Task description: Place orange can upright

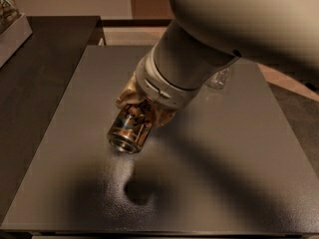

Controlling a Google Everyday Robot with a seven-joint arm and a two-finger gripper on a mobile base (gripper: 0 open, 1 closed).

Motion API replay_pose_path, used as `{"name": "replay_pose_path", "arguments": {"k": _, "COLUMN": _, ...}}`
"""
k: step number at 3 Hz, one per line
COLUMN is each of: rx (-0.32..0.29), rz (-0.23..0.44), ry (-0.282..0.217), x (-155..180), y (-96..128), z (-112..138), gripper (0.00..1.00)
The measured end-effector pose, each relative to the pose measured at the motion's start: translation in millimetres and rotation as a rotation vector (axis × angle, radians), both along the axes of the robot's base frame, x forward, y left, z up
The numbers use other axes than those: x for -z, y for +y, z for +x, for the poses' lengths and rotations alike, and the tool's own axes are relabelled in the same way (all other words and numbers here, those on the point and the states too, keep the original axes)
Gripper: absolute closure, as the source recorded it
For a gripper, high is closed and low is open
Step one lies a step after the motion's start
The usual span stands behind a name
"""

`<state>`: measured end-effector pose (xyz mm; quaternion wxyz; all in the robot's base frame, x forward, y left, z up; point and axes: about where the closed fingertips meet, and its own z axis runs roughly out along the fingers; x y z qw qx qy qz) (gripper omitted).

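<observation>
The orange can (130, 126) is a shiny copper can with dark scribbles and a silver end. It hangs tilted above the grey table (224, 173), its silver end pointing down toward the camera. My gripper (142, 103) is shut on the can's upper part, at the end of the big white arm (209, 44) that comes in from the upper right. The can's shadow lies on the table below it. The arm hides only part of the gripper.
A clear plastic bottle (219, 77) shows partly behind the arm at the table's back right. A darker table (40, 68) adjoins on the left, with a white box (12, 26) of items at its far left corner.
</observation>
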<state>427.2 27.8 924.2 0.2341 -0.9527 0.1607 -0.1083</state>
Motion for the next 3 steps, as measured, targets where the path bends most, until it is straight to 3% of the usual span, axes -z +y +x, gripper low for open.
{"name": "replay_pose_path", "arguments": {"k": 1, "rx": -0.027, "rz": 0.089, "ry": -0.129, "x": -28, "y": 13, "z": 20, "gripper": 1.0}}
{"name": "replay_pose_path", "arguments": {"k": 2, "rx": -0.028, "rz": 0.094, "ry": -0.153, "x": -35, "y": 17, "z": 20, "gripper": 1.0}}
{"name": "replay_pose_path", "arguments": {"k": 3, "rx": -0.053, "rz": 0.06, "ry": -0.213, "x": -48, "y": 18, "z": 19, "gripper": 1.0}}
